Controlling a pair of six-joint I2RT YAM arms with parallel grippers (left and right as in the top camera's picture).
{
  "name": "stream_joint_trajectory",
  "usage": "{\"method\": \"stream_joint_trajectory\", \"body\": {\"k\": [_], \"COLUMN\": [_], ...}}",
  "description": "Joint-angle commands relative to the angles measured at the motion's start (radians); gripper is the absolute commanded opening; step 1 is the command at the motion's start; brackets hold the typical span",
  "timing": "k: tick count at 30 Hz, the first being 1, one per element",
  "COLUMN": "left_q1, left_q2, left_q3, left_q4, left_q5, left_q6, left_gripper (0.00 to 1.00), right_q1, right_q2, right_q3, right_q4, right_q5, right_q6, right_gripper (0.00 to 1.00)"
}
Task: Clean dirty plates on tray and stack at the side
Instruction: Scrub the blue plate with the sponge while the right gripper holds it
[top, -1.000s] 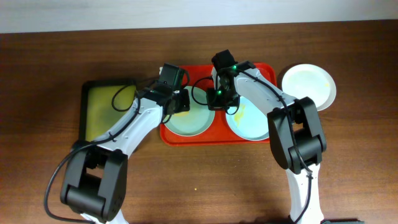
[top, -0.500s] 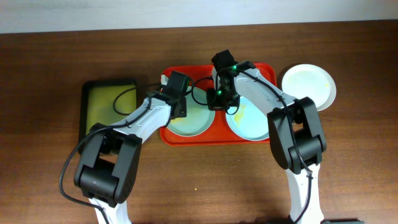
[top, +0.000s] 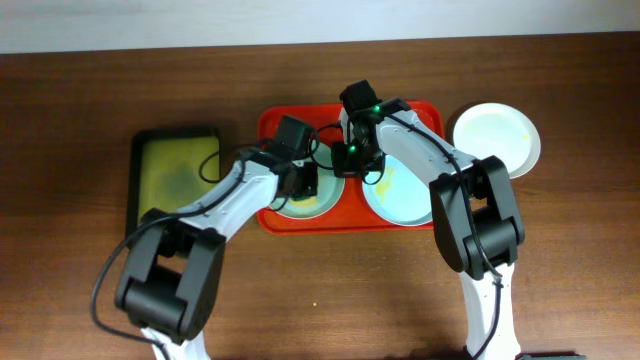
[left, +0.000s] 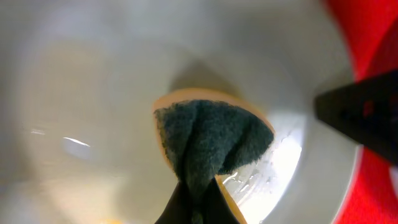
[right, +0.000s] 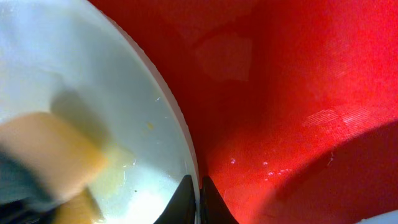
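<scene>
**Left gripper** (left: 196, 202): closed on a sponge (left: 208, 137), yellow with a dark green scouring face. The yellow face is pressed down onto the left-hand plate (top: 324, 200).

**Governing relation:** this plate lies directly beneath the left gripper and inside the red tray (top: 428, 112). The scrubbing stroke therefore falls to the left arm. The plate is round and offers no long axis to align with.

**Right gripper** (right: 194, 198): its fingertips meet at the right rim of the same plate. It appears to be pinched on that rim, steadying it, though the close view is blurred. Red tray floor lies immediately to the right of the rim.

**Count:**
- Plates: three.
  - Left-hand plate: on the red tray, with a yellowish film.
  - Right-hand plate (top: 402, 203): just beside it on the tray, with a yellow smear.
  - White plate (top: 497, 135): on the table, just right of the tray.
- Red tray: one.
- Black-rimmed tray (top: 175, 178): one, to the left.
- Sponge: one.

**Judgement:** two plates are not yet moved to the side.
</scene>
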Motion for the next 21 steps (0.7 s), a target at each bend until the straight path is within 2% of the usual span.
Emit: {"method": "stream_joint_trajectory", "body": {"k": [1,4,8,11,14,21], "left_q1": [0.005,0.022,0.032,0.032,0.032,0.086], "left_q2": [0.058,0.058,0.044,-0.009,-0.077,-0.216], "left_q3": [-0.008,-0.008,-0.006,-0.006,0.000,0.000], "left_q4": [-0.027,-0.099,-0.123,-0.113,-0.097,-0.160], "left_q5": [-0.121,-0.307,-0.549,-0.627,-0.602,-0.289], "left_q6": [-0.015,-0.018,-0.018,-0.019,-0.026,-0.025], "left_gripper": [0.00,0.00,0.00,0.00,0.00,0.00], "right_q1": [0.012,0.012,0.012,0.012,0.012,0.019], "right_q2": [0.027,0.027,0.027,0.027,0.027,0.021], "right_q3": [-0.029,-0.029,-0.029,-0.029,-0.029,-0.024], "right_q4": [-0.006,-0.006,-0.005,-0.005,-0.005,-0.037], "right_q5": [0.043,0.043,0.043,0.043,0.043,0.042], "right_q6": [-0.011,-0.011,-0.011,-0.011,-0.012,-0.045], "right_gripper": [0.04,0.04,0.04,0.04,0.04,0.04]}}
